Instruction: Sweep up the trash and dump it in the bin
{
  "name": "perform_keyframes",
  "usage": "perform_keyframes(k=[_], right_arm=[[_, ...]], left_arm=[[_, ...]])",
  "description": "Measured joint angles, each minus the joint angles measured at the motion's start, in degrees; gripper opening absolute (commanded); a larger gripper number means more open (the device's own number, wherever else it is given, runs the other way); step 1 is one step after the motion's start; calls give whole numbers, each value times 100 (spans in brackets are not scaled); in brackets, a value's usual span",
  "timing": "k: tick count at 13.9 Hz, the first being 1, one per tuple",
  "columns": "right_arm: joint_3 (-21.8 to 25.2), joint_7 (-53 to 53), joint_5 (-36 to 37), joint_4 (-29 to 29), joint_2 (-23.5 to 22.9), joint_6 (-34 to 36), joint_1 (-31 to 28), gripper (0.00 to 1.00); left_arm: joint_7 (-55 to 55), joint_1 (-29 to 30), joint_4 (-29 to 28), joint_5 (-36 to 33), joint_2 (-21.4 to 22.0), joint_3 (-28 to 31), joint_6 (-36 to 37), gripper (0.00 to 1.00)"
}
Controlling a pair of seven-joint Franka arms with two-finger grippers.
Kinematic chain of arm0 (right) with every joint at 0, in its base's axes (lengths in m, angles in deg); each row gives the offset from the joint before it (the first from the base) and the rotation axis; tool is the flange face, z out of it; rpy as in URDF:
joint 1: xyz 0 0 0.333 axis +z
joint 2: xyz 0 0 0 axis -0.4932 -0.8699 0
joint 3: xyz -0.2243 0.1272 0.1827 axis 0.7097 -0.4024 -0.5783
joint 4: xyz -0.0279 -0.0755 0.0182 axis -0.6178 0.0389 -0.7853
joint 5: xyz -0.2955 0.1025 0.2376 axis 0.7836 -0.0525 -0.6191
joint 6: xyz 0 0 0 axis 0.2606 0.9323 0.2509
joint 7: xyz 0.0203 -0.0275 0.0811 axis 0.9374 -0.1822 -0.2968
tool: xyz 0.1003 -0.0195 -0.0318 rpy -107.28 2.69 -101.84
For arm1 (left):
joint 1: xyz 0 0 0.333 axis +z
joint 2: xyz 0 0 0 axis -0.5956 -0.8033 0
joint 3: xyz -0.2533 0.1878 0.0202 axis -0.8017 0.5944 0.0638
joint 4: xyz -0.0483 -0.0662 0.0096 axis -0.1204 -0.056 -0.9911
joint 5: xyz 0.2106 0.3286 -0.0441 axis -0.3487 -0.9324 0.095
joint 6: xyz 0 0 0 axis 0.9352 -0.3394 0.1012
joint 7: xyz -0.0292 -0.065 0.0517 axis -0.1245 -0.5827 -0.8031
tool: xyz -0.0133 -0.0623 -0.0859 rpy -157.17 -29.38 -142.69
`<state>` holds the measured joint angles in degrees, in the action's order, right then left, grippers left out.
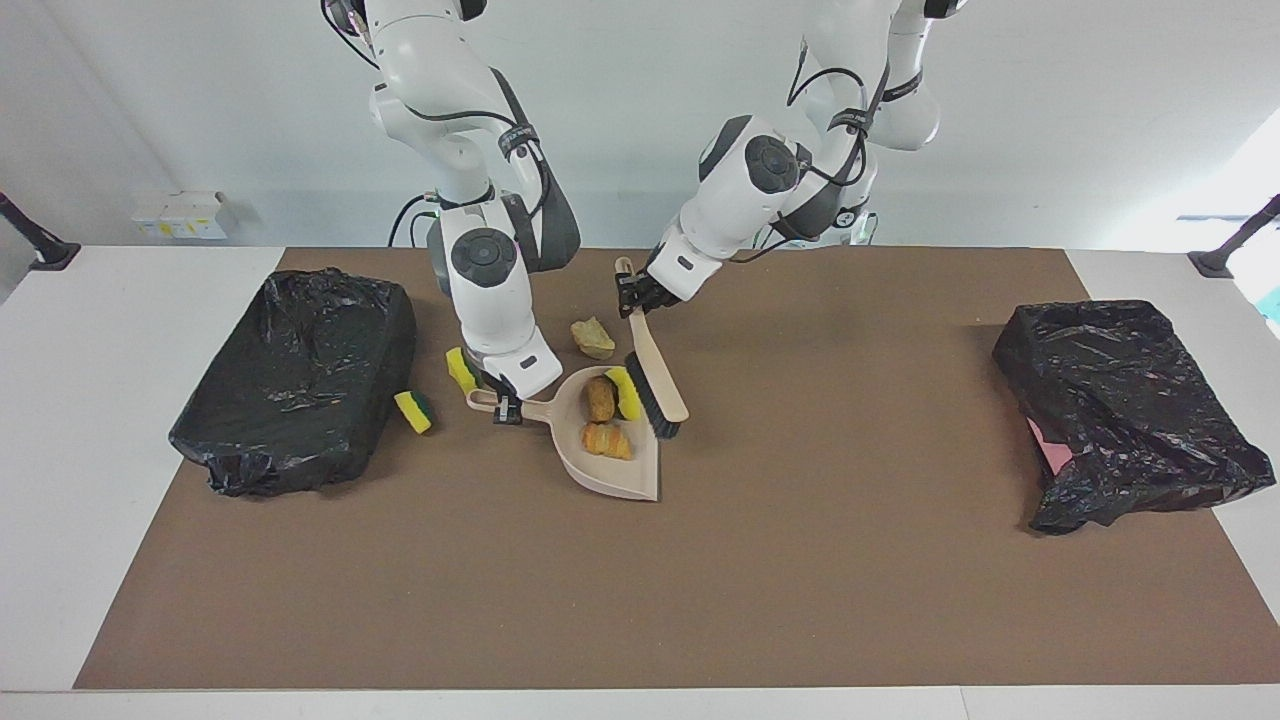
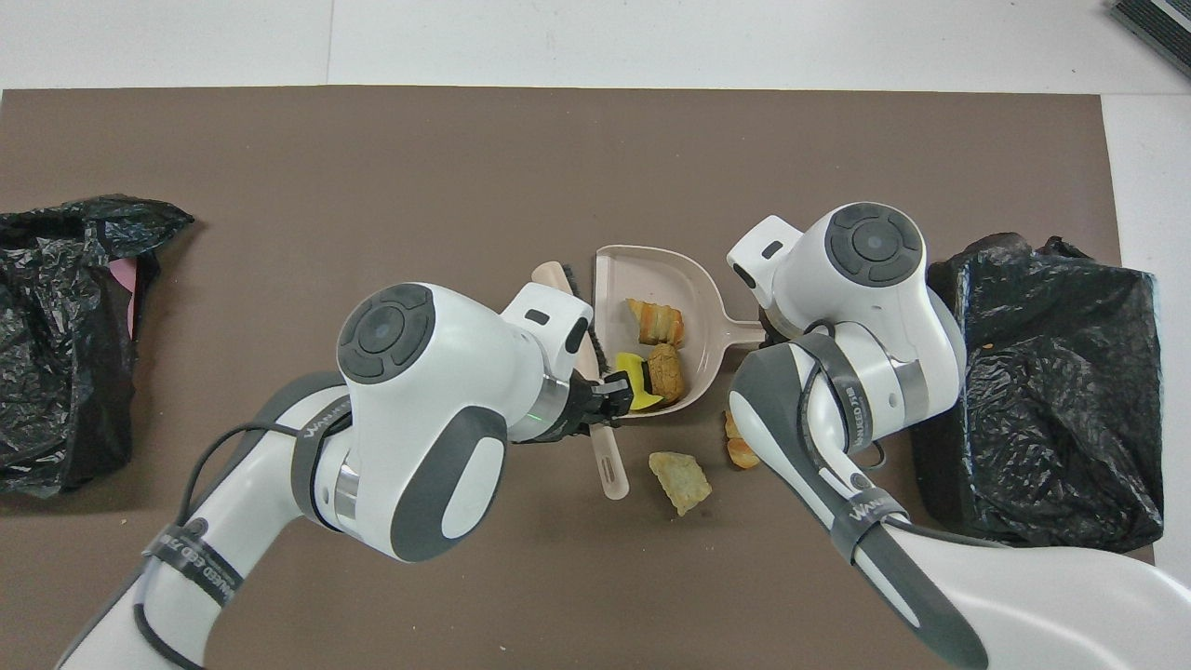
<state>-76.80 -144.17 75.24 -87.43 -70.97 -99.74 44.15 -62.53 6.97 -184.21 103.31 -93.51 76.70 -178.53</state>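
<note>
Two black plastic-lined bins (image 1: 295, 380) (image 1: 1125, 410) are being seen flanking one beige plastic dustpan (image 1: 610, 470). One beige wooden brush (image 1: 655, 375) is being held beside it. Three yellow sponge pieces (image 1: 413, 411) (image 1: 460, 370) (image 1: 625, 392) and three tan-orange bread lumps (image 1: 600, 398) (image 1: 608, 440) (image 1: 594, 338) are being counted in and around the dustpan in the facing view.

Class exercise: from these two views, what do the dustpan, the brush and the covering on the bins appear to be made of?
Dustpan: likely moulded plastic; smooth, matte beige, thin rim.
Brush: pale beige handle, plastic or light wood, unclear; dark bristles.
Bin covering: thin black plastic film; crinkled, glossy folds.
</note>
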Motion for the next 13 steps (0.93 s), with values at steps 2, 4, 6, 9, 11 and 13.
perform_keyframes(k=[2, 4, 6, 9, 11, 13], right_arm=[[5, 0, 0, 0, 0, 0, -22, 0], [4, 0, 0, 0, 0, 0, -33, 0], [3, 0, -2, 13, 2, 1, -73, 0], [9, 0, -2, 69, 96, 116, -276, 0], [10, -5, -2, 109, 345, 414, -481, 0], [9, -292, -2, 112, 675, 839, -769, 0]], left_arm=[[16, 162, -6, -560, 82, 13, 488, 0], [15, 159, -83, -815, 191, -2, 857, 0], [10, 118, -446, -860, 418, -63, 925, 0], [-155, -222, -1276, -863, 900, -108, 920, 0], [-489, -636, -1663, -865, 1085, -132, 833, 0], [-846, -1172, -1987, -869, 1190, -153, 575, 0]])
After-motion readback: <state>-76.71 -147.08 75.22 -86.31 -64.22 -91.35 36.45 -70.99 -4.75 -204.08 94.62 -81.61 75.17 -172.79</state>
